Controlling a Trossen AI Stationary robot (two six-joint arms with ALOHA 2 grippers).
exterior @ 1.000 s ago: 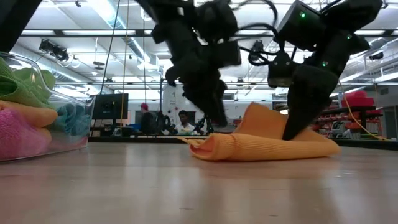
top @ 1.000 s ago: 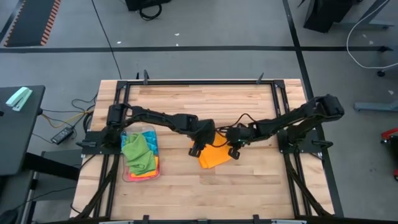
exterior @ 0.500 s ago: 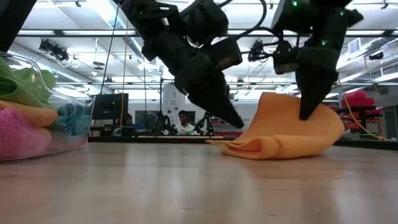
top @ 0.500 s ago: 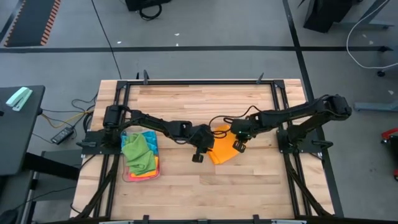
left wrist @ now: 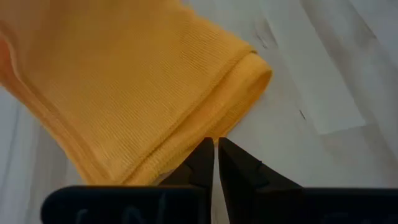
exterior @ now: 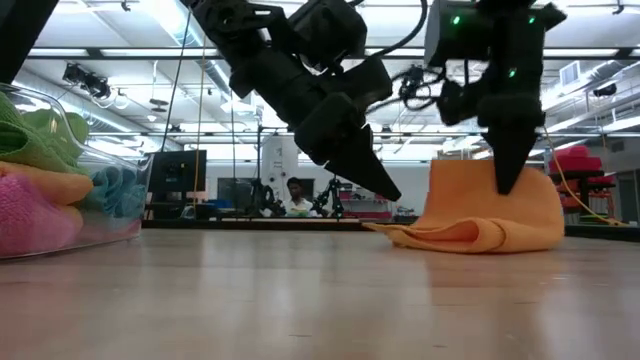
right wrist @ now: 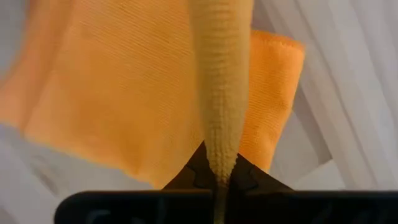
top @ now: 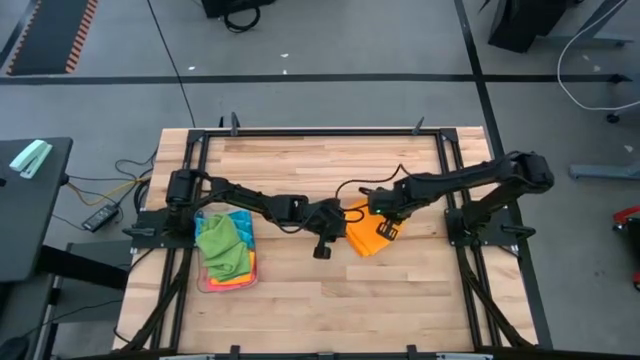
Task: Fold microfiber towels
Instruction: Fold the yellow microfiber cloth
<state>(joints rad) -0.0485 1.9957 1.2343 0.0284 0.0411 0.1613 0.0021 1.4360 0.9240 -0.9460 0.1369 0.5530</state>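
At the left of the high view a clear tray [top: 226, 272] on the bench [top: 300, 310] holds the spare towels [top: 222, 244], green on top. Mid-frame, the left claw [top: 322, 250] sits just beside the orange towel [top: 362, 236], its fingers pressed almost together and gripping nothing. Right of it, the right claw [top: 386, 228] is clamped on a raised pinch of the cloth. The towel looks light, soft and floppy, so it should drape and slide; an edge or corner seems the best hold. The right wrist view shows the pinched ridge clearly; the low view shows the lifted fold standing over flat layers, which overhead hides
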